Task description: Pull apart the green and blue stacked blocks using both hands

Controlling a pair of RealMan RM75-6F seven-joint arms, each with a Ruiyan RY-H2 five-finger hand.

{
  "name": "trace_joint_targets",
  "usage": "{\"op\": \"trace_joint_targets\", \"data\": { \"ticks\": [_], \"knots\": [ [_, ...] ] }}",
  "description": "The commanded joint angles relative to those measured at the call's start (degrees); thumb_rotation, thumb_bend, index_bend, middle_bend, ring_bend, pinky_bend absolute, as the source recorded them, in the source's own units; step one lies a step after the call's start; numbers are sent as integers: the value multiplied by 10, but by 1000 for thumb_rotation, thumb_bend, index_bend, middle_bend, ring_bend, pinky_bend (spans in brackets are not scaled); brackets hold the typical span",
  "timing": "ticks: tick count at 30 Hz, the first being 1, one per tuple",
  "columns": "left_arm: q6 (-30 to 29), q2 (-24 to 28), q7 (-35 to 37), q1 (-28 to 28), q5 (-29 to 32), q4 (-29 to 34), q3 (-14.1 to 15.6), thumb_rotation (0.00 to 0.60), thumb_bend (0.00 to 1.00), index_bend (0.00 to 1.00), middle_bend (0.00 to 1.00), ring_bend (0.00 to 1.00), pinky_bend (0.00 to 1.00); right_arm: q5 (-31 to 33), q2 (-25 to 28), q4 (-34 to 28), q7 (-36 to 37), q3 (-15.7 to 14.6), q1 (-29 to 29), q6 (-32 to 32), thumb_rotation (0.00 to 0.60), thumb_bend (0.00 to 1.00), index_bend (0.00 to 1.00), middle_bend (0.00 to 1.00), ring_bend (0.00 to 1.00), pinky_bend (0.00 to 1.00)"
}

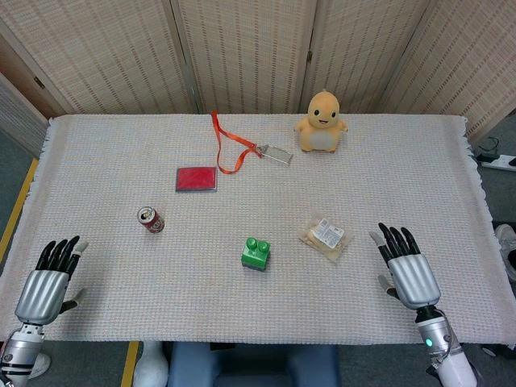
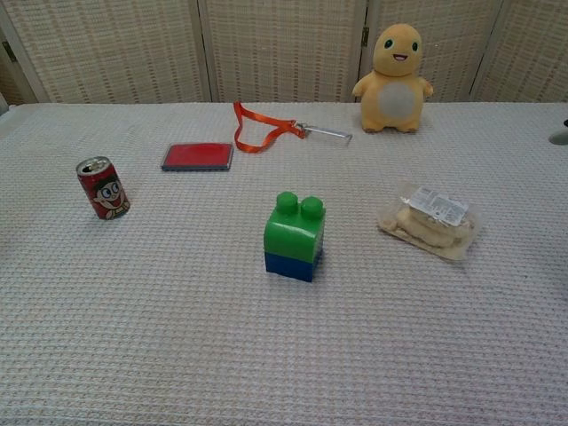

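**Stacked blocks sit midway between two idle hands**

The green plastic block with two round studs on top (image 2: 295,227) sits pressed onto the dark blue plastic block (image 2: 290,264) beneath it, the pair standing upright as one short stack near the middle of the white woven tablecloth (image 1: 242,306), a little toward the near edge. In the head view only the green top shows plainly; the chest view shows the blue layer under it. The seam between them runs level, so pulling them apart probably means one hand holding the blue base low and the other lifting the green piece upward.

The stack lies inward and slightly farther from both hands. The left robot hand (image 1: 50,282) rests at the near left edge of the cloth, fingers spread and holding nothing. The right robot hand (image 1: 407,266) rests at the near right, fingers likewise apart and empty. Both are well apart from the stack; the right one looks somewhat nearer, so it may reach first, though each must travel inward.

Around the stack: a clear packet of pale snacks (image 1: 326,237) just to its right, a small red drink can (image 1: 151,218) to the left, a flat red case (image 1: 197,179) farther back, an orange lanyard with a clear badge (image 1: 234,149) beyond that, and a yellow plush toy (image 1: 322,121) at the far side.
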State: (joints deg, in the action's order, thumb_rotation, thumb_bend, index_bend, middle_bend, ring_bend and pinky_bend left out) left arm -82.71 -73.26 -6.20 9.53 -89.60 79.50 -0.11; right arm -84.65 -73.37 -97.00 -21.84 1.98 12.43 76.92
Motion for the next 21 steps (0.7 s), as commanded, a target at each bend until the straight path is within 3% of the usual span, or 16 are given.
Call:
{"op": "trace_joint_targets", "data": {
  "ticks": [1, 11, 21],
  "knots": [
    [2, 0, -2, 1, 0, -1, 0, 600, 295, 14, 63, 0, 0, 0, 0, 0, 0, 0, 0, 0, 600, 363, 0, 0, 0, 0],
    [14, 5, 35, 10, -21, 5, 14, 600, 296, 14, 63, 0, 0, -17, 5, -5, 6, -6, -6, 14, 600, 362, 0, 0, 0, 0],
    [24, -17, 96, 33, -53, 14, 19, 600, 291, 1, 171, 0, 0, -43, 15, -12, 28, -14, -12, 27, 600, 362, 0, 0, 0, 0]
  ]
}}
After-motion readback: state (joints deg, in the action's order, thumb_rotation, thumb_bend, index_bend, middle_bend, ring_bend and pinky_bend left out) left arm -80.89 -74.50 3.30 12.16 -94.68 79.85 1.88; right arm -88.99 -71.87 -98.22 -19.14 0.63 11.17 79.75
